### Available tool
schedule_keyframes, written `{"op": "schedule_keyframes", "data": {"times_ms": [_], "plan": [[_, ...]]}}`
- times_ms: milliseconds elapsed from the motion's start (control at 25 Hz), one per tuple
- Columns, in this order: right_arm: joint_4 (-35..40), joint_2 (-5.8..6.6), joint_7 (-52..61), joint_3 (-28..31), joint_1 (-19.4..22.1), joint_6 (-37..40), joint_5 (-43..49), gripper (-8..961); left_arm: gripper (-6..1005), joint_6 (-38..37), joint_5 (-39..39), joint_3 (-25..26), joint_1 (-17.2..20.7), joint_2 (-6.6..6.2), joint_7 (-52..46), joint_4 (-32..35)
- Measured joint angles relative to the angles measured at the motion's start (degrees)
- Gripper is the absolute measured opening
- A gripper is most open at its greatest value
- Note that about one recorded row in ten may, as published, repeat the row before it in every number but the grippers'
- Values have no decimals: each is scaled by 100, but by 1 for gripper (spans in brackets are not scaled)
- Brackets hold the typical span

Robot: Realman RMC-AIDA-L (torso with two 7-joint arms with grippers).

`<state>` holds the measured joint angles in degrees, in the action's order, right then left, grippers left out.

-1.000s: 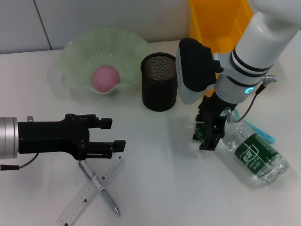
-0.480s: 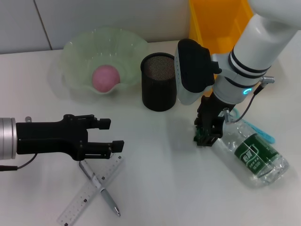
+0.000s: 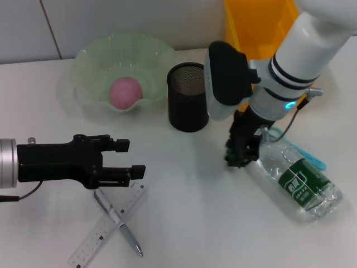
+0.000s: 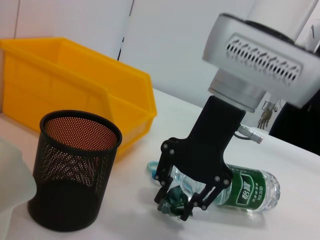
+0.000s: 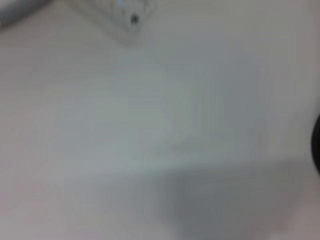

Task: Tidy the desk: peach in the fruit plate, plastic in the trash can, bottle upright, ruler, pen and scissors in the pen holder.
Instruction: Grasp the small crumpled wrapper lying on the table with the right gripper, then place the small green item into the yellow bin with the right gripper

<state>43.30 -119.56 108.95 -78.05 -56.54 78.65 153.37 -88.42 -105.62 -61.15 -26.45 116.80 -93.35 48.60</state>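
Right gripper (image 3: pixel 239 158) has shifted slightly, fingers pinching the crumpled plastic (image 4: pixel 173 198); left gripper (image 3: pixel 129 159) hovers, fingers wide. Peach (image 3: pixel 124 92) is plated; water bottle (image 3: pixel 295 180) lies flat; ruler (image 3: pixel 106 226), pen (image 3: pixel 120 222) and scissors remain.

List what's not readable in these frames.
- Teal scissors: head view, mostly hidden behind the clear plastic bottle.
- Right wrist view: blurred, nothing identifiable.
- Yellow plastic bin: inside cut off by the head view's top edge.
- Green crumpled plastic: mostly covered by the right gripper.
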Motion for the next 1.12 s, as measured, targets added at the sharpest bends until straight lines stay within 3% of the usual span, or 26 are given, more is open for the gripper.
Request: {"op": "schedule_keyframes", "data": {"times_ms": [400,440,680,840,1120], "plan": [[1907,50,-73,710,845,1046,-1185,384,805,8,-2,16,34,-8,35,0],[2296,64,-188,1042,1075,1307,-1611,376,805,6,-3,16,35,-9,40,0],[2843,92,-594,2018,1598,1559,-2723,305,804,-8,13,16,35,-8,56,3],[2776,69,-1112,2749,2003,1078,-3591,274,804,-89,1,16,34,13,61,27],[2041,34,-1326,2842,2447,-1182,-4474,228,804,-147,-3,12,15,14,64,3]]}}
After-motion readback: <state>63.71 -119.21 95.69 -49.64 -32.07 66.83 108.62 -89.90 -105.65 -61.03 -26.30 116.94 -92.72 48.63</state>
